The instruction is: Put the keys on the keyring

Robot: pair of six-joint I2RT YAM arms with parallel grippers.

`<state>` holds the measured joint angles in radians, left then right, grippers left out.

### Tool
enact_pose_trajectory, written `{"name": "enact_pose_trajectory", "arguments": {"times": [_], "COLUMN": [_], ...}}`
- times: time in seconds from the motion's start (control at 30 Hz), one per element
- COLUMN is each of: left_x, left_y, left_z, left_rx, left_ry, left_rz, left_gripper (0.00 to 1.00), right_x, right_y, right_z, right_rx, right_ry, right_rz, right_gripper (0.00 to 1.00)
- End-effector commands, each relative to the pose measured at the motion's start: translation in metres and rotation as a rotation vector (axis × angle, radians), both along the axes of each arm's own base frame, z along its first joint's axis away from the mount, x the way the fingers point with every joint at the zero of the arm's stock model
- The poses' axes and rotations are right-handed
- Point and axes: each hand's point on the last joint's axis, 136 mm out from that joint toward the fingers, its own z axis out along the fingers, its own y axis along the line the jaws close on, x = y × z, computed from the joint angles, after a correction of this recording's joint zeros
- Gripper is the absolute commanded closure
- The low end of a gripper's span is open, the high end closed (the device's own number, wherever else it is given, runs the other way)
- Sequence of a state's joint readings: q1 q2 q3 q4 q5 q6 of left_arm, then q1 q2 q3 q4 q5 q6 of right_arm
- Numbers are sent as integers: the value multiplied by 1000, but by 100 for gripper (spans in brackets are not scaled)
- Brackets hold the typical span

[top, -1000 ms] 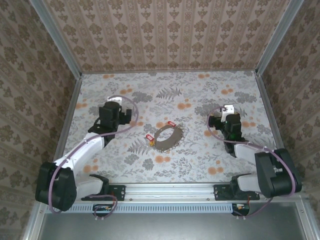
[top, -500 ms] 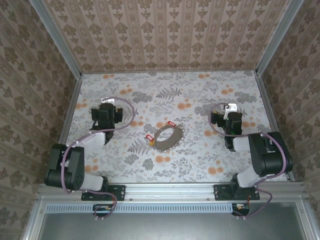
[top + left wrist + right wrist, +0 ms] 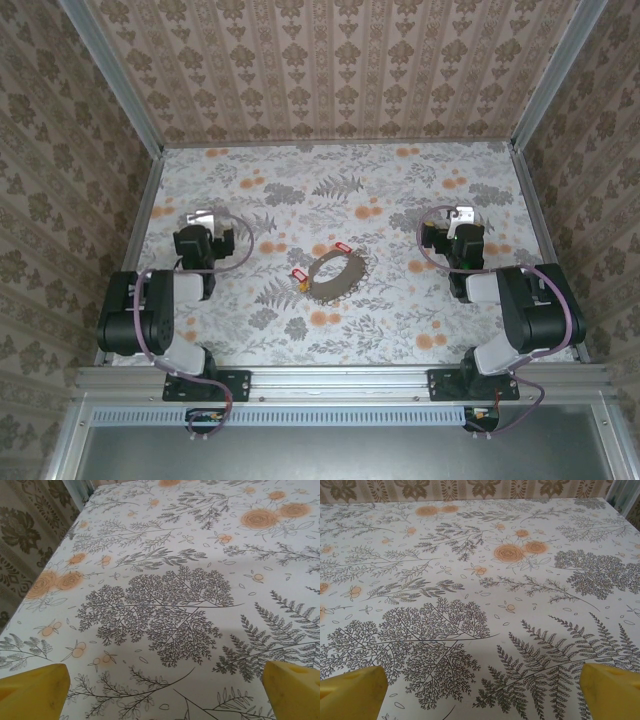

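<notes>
Floral tablecloth (image 3: 400,320) carries the keyring (image 3: 336,277) at centre, keys (image 3: 297,275) loose at its rim, unthreaded; left gripper (image 3: 204,222) and right gripper (image 3: 458,218) sit well apart, fingers spread wide, empty; apparently parked clear.

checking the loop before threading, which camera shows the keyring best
Top external: the keyring lies whole on the table, a red key just beyond it and a second red key at its left. Both wrist views look along the floral table between yellow fingertips.
</notes>
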<state>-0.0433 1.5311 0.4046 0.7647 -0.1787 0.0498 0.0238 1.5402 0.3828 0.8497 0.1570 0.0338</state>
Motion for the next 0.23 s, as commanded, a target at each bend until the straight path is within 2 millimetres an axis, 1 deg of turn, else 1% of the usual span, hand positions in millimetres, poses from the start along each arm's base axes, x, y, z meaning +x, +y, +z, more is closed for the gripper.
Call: {"name": "enact_pose_trajectory", "arguments": {"times": [0.0,0.2], "left_x": [8,7], "left_y": [-4,-3], "left_z": [17,17], "left_rx": [-41,-31], "left_ry": [-83,-89], "left_rz": [-14,-6], "left_gripper": [0,0], "right_x": [8,8], "right_y": [6,6], "right_z": [14,14], "right_rx": [18,21], "right_ry": [-44,-47], "right_rz": [21,28], "right_gripper": [0,0]}}
